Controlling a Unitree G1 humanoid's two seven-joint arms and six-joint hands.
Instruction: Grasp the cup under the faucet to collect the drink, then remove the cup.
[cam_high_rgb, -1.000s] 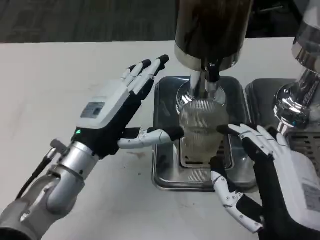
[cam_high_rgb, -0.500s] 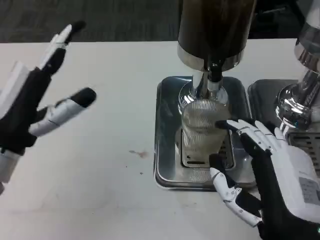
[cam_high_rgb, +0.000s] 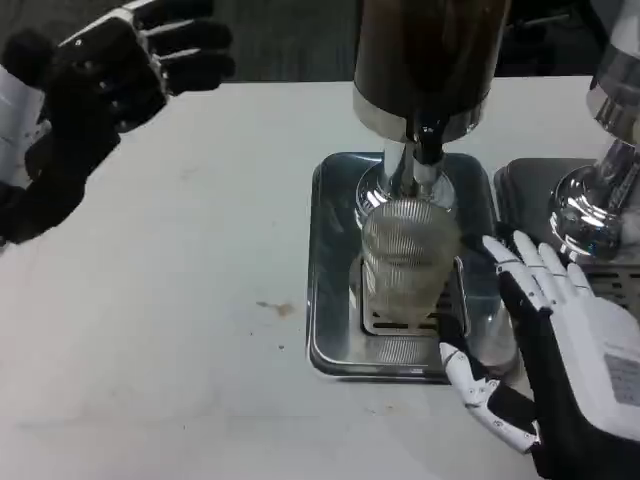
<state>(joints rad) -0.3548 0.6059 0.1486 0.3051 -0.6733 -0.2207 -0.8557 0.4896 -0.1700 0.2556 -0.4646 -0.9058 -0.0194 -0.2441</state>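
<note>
1 ribbed cup (cam_high_rgb: 408, 262) stands under the faucet (cam_high_rgb: 425, 150), just left of the spread, empty right hand (cam_high_rgb: 560, 340).

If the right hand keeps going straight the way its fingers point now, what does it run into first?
Probably the cup. The right hand sits open just right of it over the tray, fingers aimed up and left. Depth is unclear, so the fingertips might slip past the cup's right side toward the dispenser base.
</note>
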